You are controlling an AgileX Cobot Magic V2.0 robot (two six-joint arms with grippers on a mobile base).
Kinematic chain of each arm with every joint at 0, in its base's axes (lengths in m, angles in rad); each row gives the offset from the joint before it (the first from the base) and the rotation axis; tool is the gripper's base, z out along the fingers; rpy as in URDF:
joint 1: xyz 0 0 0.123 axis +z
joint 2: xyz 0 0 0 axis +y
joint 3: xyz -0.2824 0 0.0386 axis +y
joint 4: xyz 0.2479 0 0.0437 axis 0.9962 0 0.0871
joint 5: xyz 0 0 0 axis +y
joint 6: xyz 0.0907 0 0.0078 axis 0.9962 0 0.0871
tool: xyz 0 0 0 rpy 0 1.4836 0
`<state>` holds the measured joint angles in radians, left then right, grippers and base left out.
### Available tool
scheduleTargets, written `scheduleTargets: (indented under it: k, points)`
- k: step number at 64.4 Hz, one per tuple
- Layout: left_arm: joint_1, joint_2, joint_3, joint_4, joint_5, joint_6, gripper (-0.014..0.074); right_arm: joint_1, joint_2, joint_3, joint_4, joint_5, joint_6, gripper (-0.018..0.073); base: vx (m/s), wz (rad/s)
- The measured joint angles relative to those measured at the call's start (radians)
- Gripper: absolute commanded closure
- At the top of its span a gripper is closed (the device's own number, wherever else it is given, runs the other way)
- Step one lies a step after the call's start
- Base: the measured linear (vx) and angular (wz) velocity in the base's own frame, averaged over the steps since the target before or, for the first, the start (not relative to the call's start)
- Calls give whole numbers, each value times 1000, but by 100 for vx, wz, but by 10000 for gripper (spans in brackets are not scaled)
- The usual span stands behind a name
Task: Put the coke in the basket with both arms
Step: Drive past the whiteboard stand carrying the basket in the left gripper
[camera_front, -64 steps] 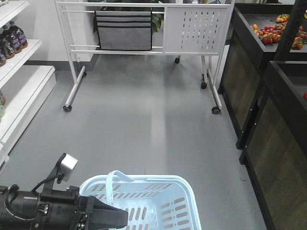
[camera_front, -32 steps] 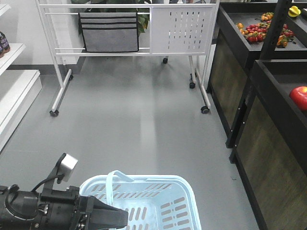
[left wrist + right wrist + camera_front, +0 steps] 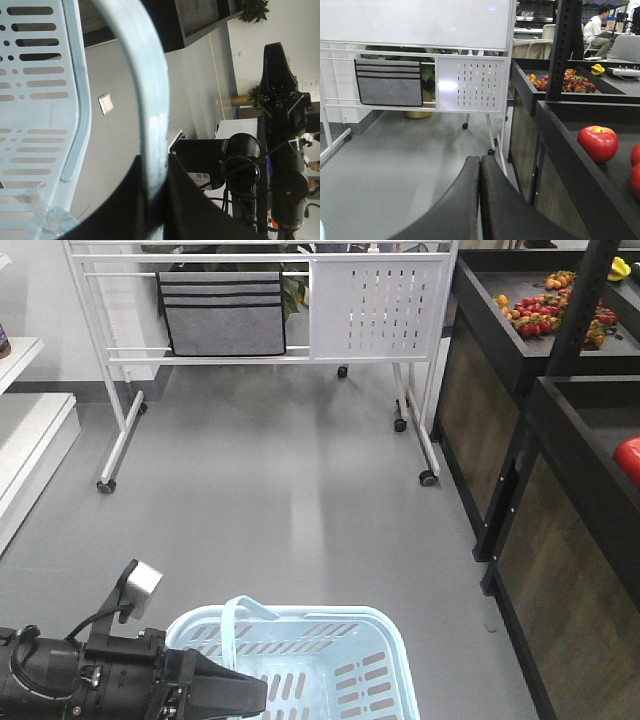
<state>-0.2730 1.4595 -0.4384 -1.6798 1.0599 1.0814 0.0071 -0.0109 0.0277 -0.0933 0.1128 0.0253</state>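
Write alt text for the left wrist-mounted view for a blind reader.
The left gripper has its jaws shut on the arching pale blue handle of the basket, whose slotted wall fills the left side. The black right arm stands at the right.

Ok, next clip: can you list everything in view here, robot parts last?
basket: one, light blue, bottom of front view
rack: one, white, on wheels, across the floor
pocket organiser: one, grey, hung on the rack
stands: two, black, right side
small fruit: a heap, red and orange, far stand
apples: one whole, others cut off, red, near stand
shelf: one, white, left edge
coke: none in view
left gripper: black, shut on the basket handle
right gripper: black, shut, empty
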Motion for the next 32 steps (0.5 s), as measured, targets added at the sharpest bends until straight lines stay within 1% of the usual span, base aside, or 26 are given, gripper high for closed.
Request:
scheduleTargets:
  k: [32]
  points:
    - [0, 0, 0, 0, 0, 0, 603, 0, 0, 0, 0, 0, 0, 569, 20, 5]
